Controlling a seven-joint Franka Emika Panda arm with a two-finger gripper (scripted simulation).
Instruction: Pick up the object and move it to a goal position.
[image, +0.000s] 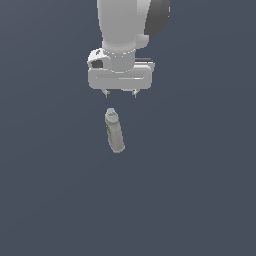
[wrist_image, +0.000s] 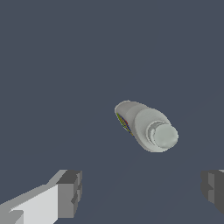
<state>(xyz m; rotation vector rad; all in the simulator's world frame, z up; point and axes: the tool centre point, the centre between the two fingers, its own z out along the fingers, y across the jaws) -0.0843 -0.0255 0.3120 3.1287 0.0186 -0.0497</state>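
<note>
The bottle (image: 115, 131) is small and pale grey-white, with a narrower capped neck and a green label patch on its side. In the exterior view it appears against the plain dark grey-blue counter (image: 50, 200), its capped end nearest the gripper and its body leaning slightly away from it toward the exterior view's right; whether it lies flat on the counter or stands tilted cannot be told from that view alone. In the wrist view the bottle (wrist_image: 146, 126) is seen almost end-on, cap toward the camera, with a strip of the coloured label showing along one flank. Nothing touches it. The gripper (image: 120, 93) hangs just beyond the capped end, apart from the bottle, with two short fingertips (image: 106, 93) poking out under its white body. The jaws stand wide apart, and they hold nothing; in the wrist view the gripper (wrist_image: 144, 192) shows its two dark pads (wrist_image: 70, 192) at opposite sides, the gap between them wider than the bottle. Above the gripper rises the white arm (image: 125, 25) with a dark joint cover.
</note>
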